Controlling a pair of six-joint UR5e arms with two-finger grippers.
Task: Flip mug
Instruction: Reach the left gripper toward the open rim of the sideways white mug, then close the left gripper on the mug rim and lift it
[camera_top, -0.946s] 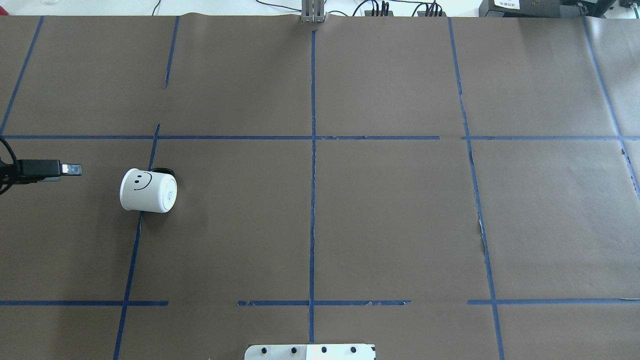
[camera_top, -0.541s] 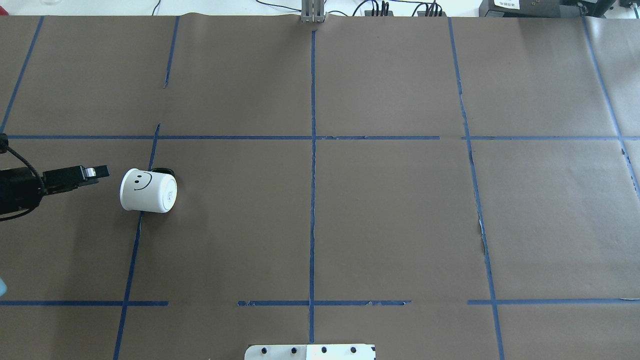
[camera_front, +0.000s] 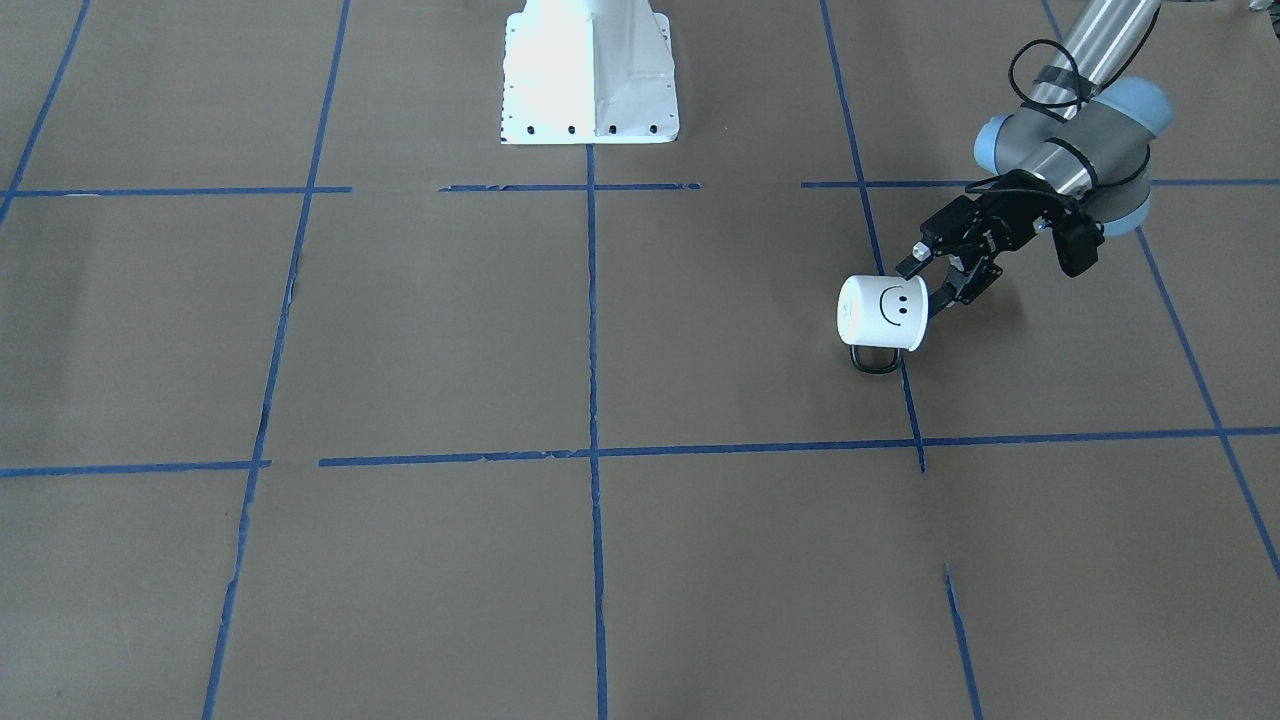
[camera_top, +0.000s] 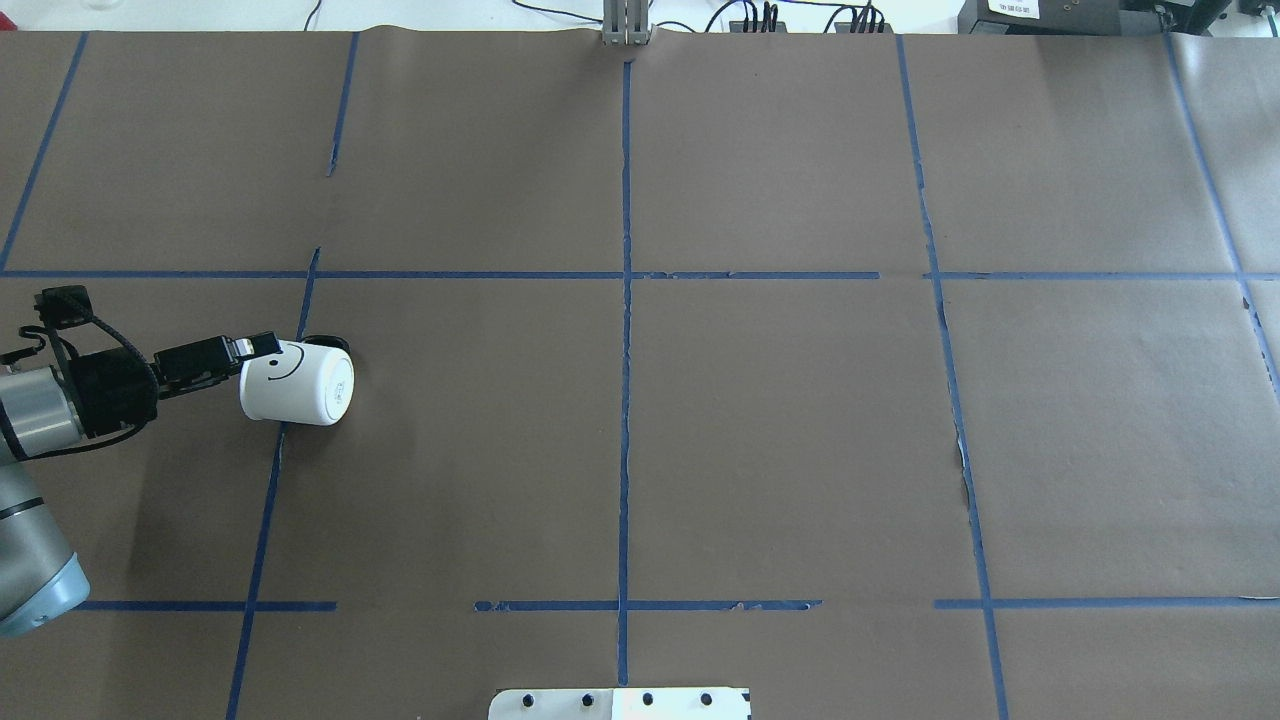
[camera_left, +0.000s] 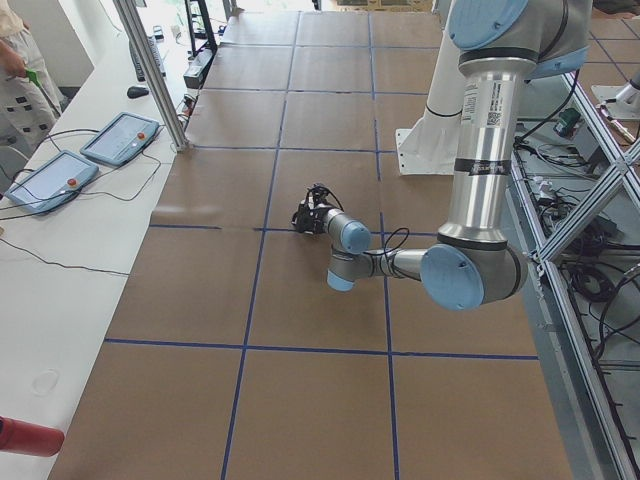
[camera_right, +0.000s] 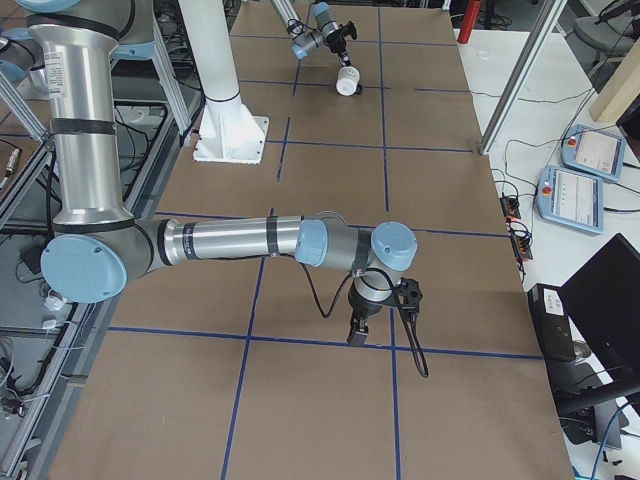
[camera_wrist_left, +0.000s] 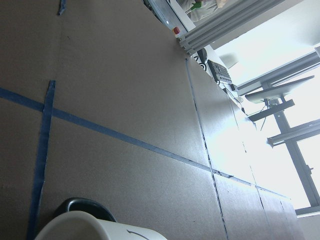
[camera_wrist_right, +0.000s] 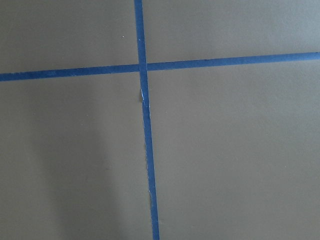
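The white mug (camera_top: 297, 384) with the black smiley lies on its side on the brown paper at the table's left, its flat base toward the table's middle. Its dark handle (camera_front: 874, 360) rests on the paper at the far side. It also shows in the front view (camera_front: 880, 313) and, small, in the right exterior view (camera_right: 348, 82). My left gripper (camera_front: 927, 284) is open, with its fingers at the mug's mouth end; I cannot tell whether a finger is inside the rim. The left wrist view shows the rim (camera_wrist_left: 85, 226) at its bottom edge. My right gripper (camera_right: 357, 330) shows only in the right exterior view, low over the table; I cannot tell its state.
The white robot base plate (camera_front: 590, 70) stands at the table's near middle edge (camera_top: 620, 703). Blue tape lines (camera_top: 625, 400) cross the brown paper. Operator tablets (camera_left: 120, 135) lie on a side bench beyond the table's far edge.
My left gripper has moved right from the table's left edge up to the mug's mouth end. The mug has not moved.
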